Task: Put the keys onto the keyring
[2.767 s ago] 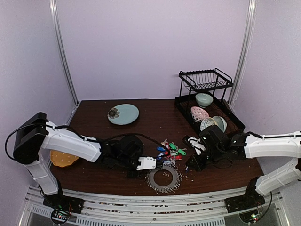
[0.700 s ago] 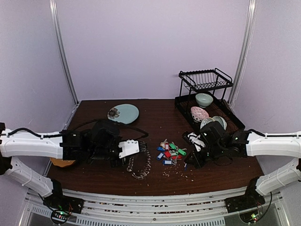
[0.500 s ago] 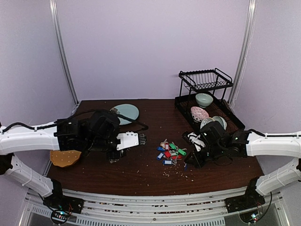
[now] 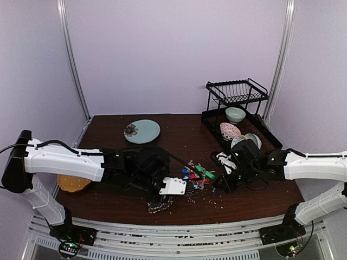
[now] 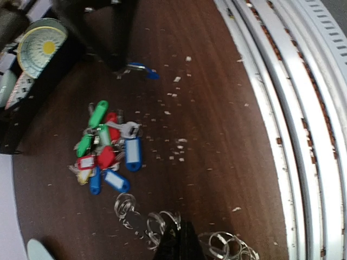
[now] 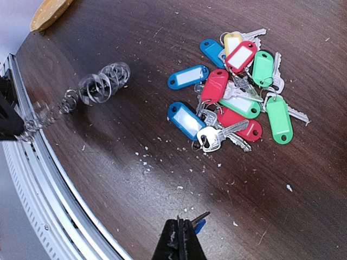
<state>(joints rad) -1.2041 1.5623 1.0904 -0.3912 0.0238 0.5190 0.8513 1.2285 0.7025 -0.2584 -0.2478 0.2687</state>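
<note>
The keyring (image 5: 157, 225) looks like a floppy string of shiny silver loops, a bit blurry. It hangs down to the brown table (image 4: 179, 138) near the front edge, and the left gripper (image 5: 181, 238) is pinched tight on it. Just beside it lie the keys (image 6: 233, 92) in a pile, with blue, red, green and yellow tags, and the right gripper (image 6: 179, 225) is squeezed together on one blue key (image 6: 198, 222) close by.
</note>
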